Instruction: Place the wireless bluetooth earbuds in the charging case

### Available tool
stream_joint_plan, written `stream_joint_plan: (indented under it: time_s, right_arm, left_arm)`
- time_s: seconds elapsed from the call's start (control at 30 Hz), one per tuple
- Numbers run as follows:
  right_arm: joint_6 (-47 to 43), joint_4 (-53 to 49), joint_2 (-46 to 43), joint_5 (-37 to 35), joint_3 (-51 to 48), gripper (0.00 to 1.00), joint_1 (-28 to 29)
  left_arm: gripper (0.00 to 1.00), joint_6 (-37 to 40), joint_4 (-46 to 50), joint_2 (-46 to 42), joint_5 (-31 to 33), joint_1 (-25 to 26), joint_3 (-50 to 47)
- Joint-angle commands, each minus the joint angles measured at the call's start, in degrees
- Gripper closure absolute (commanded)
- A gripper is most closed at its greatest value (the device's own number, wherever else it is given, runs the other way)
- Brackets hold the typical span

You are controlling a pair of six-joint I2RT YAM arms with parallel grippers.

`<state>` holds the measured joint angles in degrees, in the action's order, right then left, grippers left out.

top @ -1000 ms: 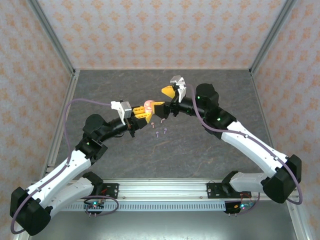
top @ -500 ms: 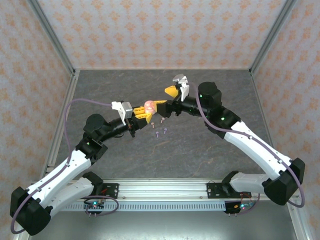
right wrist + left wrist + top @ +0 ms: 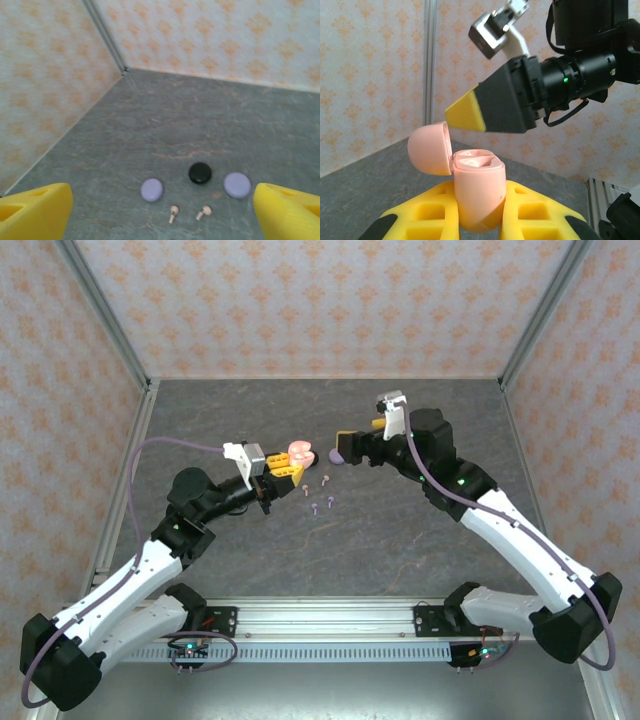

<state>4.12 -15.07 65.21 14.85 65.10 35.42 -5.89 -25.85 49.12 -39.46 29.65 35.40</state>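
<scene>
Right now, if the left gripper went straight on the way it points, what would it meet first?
Probably the right gripper, just ahead; the case held in the left gripper would touch it first. That gripper may sit higher, so a miss is possible.

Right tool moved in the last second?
Yes: judged against the earbuds lying on the table, the right tool pulled away to the right, leaving the pink case in the left tool.

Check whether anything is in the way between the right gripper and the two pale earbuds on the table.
Nothing visible. In the right wrist view, the two pale earbuds lie on bare table ahead of the open right gripper; the purple discs and the black disc sit beyond them, out of the path.
</scene>
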Motion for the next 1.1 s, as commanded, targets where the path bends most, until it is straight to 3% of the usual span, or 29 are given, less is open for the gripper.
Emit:
stream_joint_plan:
  time_s: [0.0,0.47,0.87,1.07]
  right_arm:
    - [4.8,-3.9,2.1,-6.4,-1.2,0.07,-0.2]
    - [15.1,-1.0,18.4,-2.9,-3.4,0.06,-0.4]
    - [16.6,-5.7,33.4,0.4,3.5,0.2,-0.4]
    - [16.5,-8.0,39.0,1.5,6.4,0.31,0.1]
  left_arm:
    - [1.0,1.2,0.1,-0.5,1.5,0.7,0.3]
    - [1.0,1.7,2.0,-2.1,1.8,0.6,0.1]
    - [1.0,2.4,2.8,-3.7,2.3,0.7,-0.8]
    - [1.0,2.6,2.8,-3.8,2.2,0.6,-0.8]
